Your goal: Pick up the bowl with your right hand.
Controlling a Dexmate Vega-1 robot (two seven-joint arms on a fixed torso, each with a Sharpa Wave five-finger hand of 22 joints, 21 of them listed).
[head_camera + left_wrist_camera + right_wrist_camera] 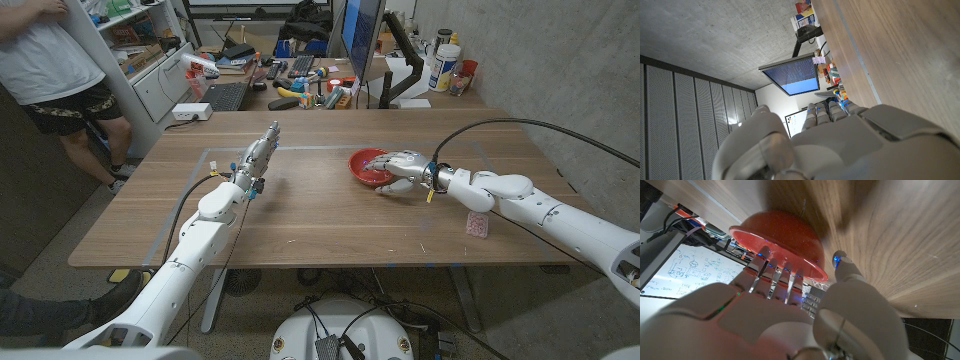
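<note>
Spanning the scene, the wooden surface [330,215] carries a red bowl [368,166] right of centre. At its rim, the right hand [402,168] spreads fingers over the edge, thumb beside it; whether it grips is unclear. Left hand [257,160] extends straight, empty.

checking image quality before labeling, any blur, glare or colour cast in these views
Head view: sharp and evenly lit, soft shadows under the arms. Right wrist view: the bowl and table behind it look soft, and a red tint falls on the right hand. Left wrist view: the left hand is close and blurred.
</note>
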